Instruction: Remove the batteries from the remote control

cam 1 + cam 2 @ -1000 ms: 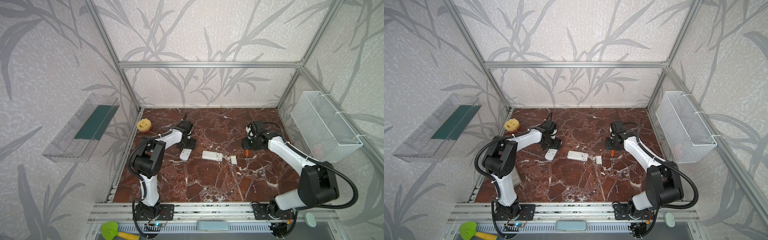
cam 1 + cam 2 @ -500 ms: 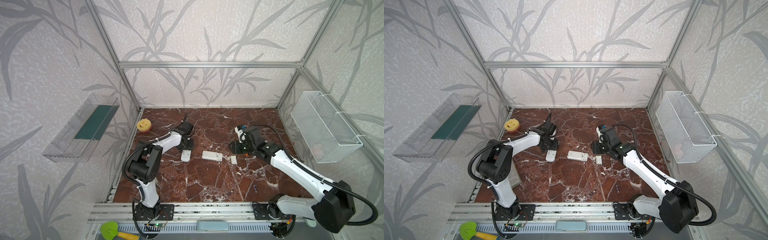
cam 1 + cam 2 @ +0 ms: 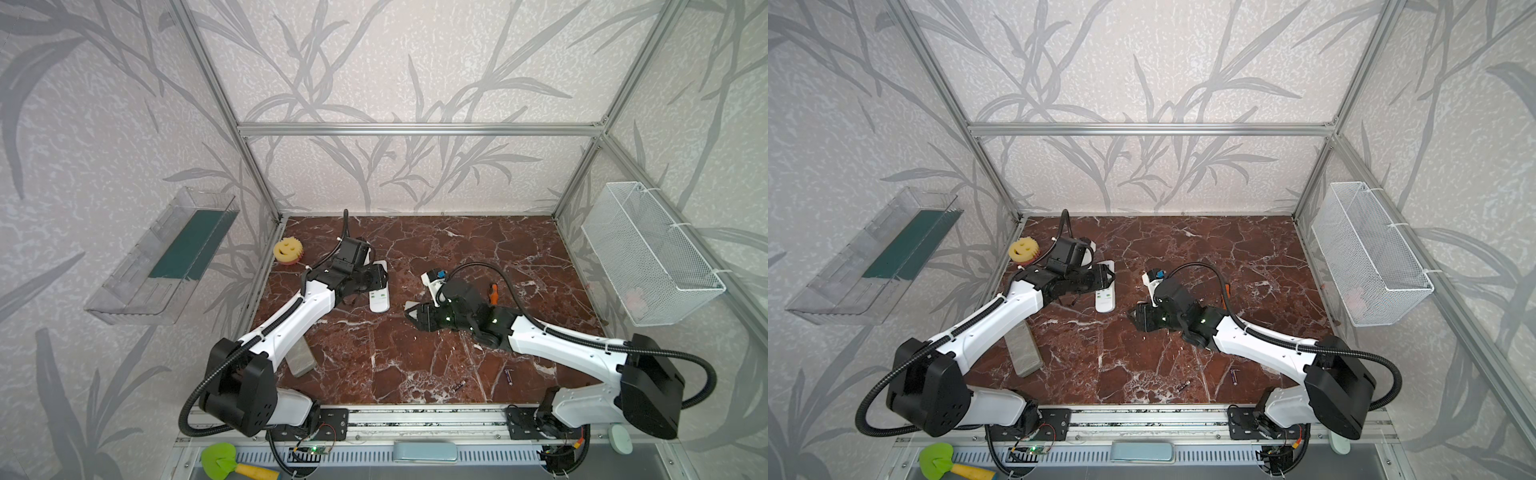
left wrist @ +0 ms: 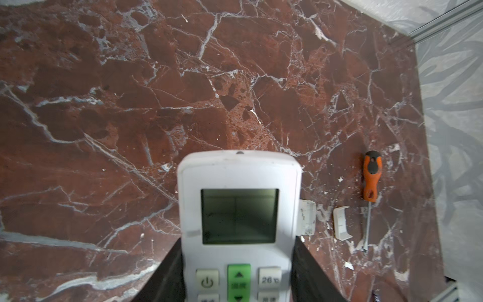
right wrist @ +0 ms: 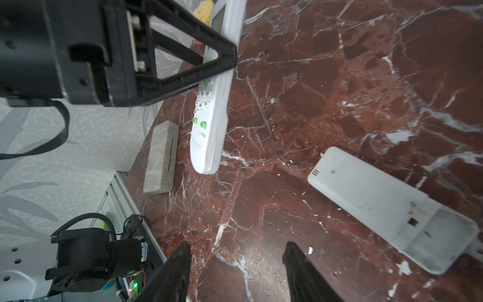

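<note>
Fingers: the left gripper (image 4: 237, 240) had its fingers (image 4: 167, 277) clamped on the sides of the display remote (image 4: 236, 172); the right gripper (image 5: 237, 247) stood parted and empty beside the second remote (image 5: 379, 198)
Batteries: two dark batteries (image 3: 508, 374) lay loose on the table (image 3: 395, 361) near its front edge; I couldn't spot any green ones
Risk: I reckoned the smooth casing could slip or twist in that side grip, and the loose cells could roll off the front
Writing: "26 °C" on one key, a power symbol, a green arrow key; no brand legible
</note>
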You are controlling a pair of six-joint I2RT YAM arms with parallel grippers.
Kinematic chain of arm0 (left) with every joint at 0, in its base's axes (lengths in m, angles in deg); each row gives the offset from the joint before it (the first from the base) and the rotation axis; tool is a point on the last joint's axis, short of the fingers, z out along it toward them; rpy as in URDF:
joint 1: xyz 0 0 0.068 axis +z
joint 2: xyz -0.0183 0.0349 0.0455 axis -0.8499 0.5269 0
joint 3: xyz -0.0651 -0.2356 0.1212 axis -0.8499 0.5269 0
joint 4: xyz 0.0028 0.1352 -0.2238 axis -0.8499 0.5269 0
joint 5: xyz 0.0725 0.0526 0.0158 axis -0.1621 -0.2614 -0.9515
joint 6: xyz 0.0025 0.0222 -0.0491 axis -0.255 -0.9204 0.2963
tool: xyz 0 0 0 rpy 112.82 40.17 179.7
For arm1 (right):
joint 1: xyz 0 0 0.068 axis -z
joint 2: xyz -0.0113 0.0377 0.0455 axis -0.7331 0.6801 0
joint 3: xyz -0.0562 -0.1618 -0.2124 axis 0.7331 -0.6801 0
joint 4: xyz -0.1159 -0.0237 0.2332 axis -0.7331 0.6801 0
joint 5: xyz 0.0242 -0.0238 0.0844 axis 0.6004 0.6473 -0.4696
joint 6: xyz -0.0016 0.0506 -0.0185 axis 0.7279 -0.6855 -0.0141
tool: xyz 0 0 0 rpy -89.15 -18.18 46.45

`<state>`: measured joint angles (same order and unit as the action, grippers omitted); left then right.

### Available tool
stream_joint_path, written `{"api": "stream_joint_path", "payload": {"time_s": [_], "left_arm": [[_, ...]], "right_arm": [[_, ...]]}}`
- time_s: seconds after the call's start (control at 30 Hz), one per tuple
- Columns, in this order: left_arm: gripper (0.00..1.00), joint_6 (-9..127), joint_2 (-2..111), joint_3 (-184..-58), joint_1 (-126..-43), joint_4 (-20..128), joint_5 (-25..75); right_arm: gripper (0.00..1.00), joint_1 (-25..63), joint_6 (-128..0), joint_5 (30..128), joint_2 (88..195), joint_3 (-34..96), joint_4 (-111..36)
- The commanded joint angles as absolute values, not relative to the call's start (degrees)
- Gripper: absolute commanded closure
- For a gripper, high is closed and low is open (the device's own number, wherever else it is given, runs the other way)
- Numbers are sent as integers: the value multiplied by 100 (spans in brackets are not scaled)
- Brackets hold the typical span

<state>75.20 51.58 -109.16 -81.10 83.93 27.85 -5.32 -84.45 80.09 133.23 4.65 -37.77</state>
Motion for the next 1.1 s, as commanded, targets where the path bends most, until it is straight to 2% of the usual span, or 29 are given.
{"api": "stream_joint_path", "payload": {"time_s": [0.0,0.47,0.63,0.77,0.93,1.07], "left_arm": [[56,7996,4877,-10786,-8154,8296,3011],[56,8316,4459,-10713,-8236,8306,3094],[56,8352,4429,-10705,-8259,8303,3128],[56,8317,4415,-10730,-8265,8324,3130],[55,8240,4408,-10753,-8268,8377,3088],[50,8229,4408,-10750,-8261,8402,3094]], "right_arm": [[42,-669,-8645,7912,13544,821,-4012],[42,-939,-8436,8042,14439,1836,-3325],[46,-941,-8312,8158,14536,2000,-3283],[56,-939,-8126,8188,14639,2157,-3221],[78,-937,-8000,8166,14689,2234,-3263],[90,-945,-7894,8256,14636,2239,-3246]]}}
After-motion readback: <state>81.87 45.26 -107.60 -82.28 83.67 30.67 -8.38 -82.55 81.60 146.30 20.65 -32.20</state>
